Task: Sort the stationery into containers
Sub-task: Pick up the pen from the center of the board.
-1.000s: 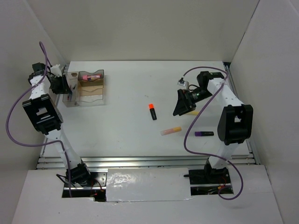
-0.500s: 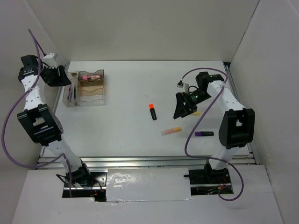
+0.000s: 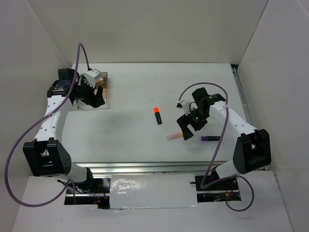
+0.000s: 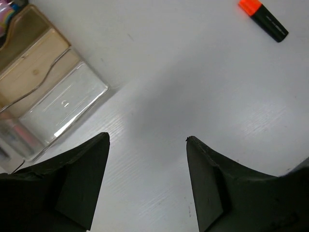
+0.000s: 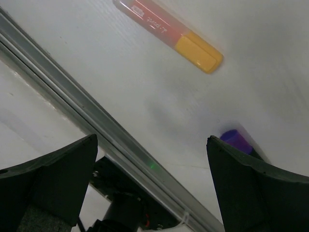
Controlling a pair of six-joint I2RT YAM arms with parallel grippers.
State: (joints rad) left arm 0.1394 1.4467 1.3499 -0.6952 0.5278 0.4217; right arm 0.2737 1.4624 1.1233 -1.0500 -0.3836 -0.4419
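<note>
Yellow-pink marker [image 5: 169, 35] lies upper centre, beyond the empty, wide-open right end effector [image 5: 150, 140]; an askew close could roll it into the purple marker [image 5: 236, 139]. Left end effector [image 4: 147, 140]: released, empty.

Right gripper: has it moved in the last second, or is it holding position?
Yes. The right gripper has come toward the near edge of the table. It now hangs open just beside the yellow-pink marker, which has stayed put.

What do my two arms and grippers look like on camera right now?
The left arm and right arm are white links with black joint housings, each trailing a looping purple cable. The left gripper and right gripper are plain black and wedge-shaped.
</note>
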